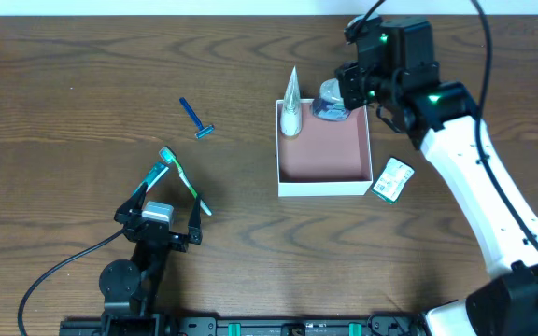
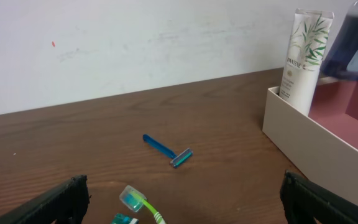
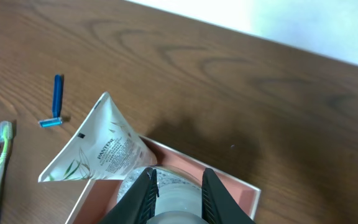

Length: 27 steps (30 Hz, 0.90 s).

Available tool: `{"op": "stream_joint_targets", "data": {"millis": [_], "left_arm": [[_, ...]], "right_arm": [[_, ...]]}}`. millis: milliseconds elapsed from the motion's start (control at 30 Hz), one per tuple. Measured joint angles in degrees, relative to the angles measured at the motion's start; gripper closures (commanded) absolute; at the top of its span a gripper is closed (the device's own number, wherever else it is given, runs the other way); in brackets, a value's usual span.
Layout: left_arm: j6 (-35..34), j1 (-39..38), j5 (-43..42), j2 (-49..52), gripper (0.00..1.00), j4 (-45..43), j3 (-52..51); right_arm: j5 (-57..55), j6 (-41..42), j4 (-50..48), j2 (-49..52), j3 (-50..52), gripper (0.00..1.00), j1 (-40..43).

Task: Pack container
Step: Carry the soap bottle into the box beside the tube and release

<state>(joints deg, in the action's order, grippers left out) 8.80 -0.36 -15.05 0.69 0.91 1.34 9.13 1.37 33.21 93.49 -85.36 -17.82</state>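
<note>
Spreading across every view is the brown wood-grain tabletop (image 1: 82, 56). The container (image 1: 325, 188), a shallow square box with white walls and a pink floor, sits just right of the tabletop's middle, toward 2 o'clock in the overhead view.

The right hand (image 3: 177, 186) hangs over the container's 1 o'clock corner. Its fingers are drawn close together and clamp the sides of a bottle (image 1: 329, 105), pale with a dark blue part. The pictures do not show whether the bottle touches the pink floor.

The left hand (image 1: 169, 198) is raised well over the tabletop at 8 o'clock from the container, well apart from it. Its fingers are spread as wide as they go, and it grips nothing.

A white tube (image 1: 290, 107) with leaf print stands in the container's 11 o'clock corner, crimped end up.

A green and white toothbrush (image 1: 183, 179) lies flat on the tabletop, below and beyond the left hand's spread fingers.

A small green and white packet (image 1: 393, 179) lies on the tabletop just beside the container's 4 o'clock corner.

A blue razor (image 1: 196, 119) lies at 9 o'clock from the container, well apart from it.
</note>
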Motion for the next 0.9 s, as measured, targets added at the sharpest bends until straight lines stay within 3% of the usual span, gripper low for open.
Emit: {"op": "stream_joint_targets", "data": {"millis": [900], "left_arm": [[0.00, 0.00, 0.02, 0.00, 0.02, 0.00, 0.00]], "right_arm": [[-1.01, -0.68, -4.35, 8.17, 0.00, 0.99, -1.77]]}}
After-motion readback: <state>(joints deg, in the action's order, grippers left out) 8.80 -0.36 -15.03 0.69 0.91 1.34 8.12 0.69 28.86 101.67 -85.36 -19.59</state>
